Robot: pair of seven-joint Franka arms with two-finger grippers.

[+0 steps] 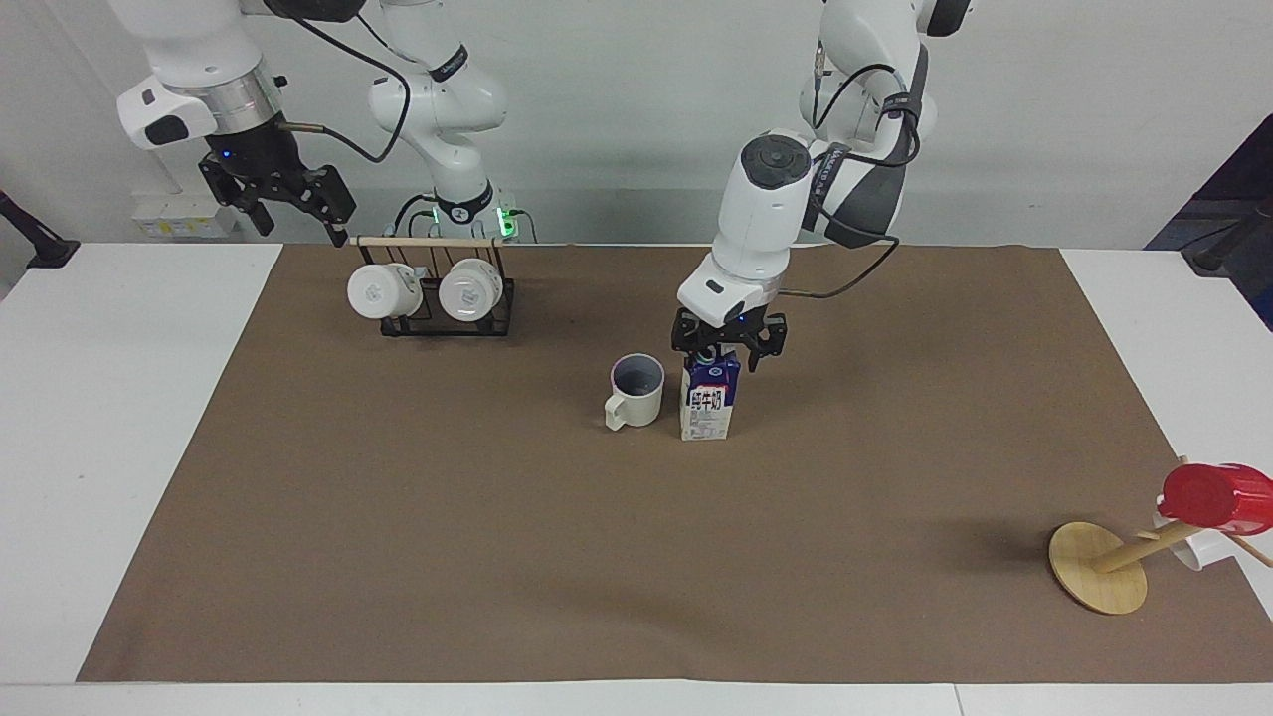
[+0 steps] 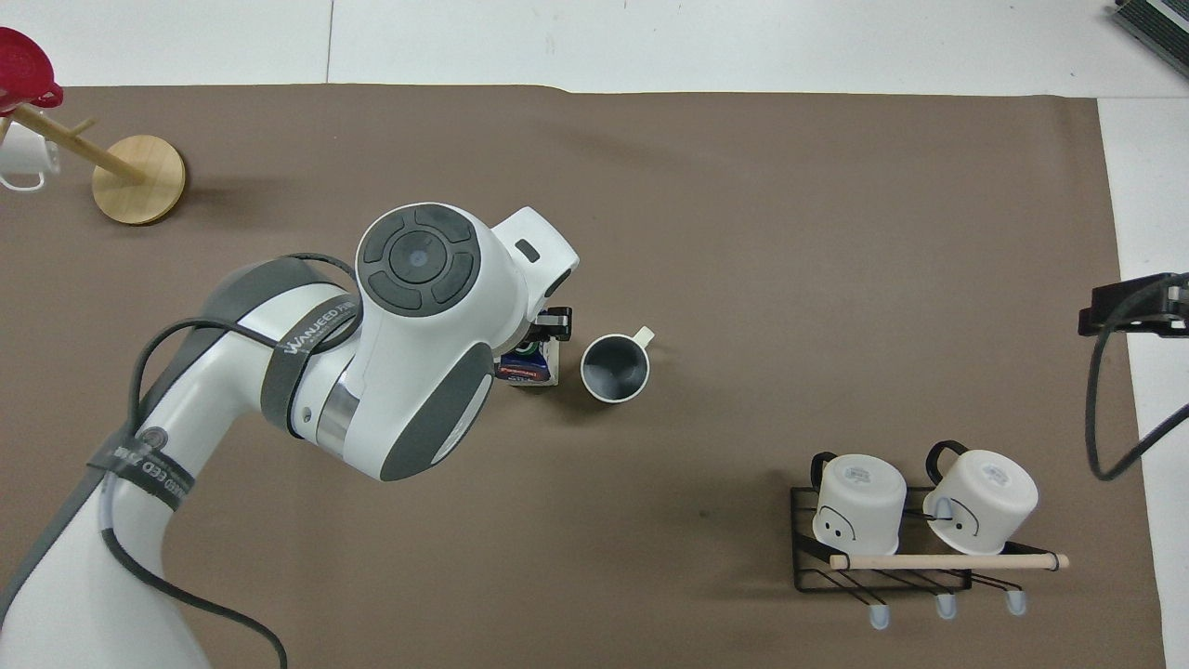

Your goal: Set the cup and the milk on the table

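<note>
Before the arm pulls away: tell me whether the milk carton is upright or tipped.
Upright. The milk stands straight with its base flat on the table, beside the cup.
</note>
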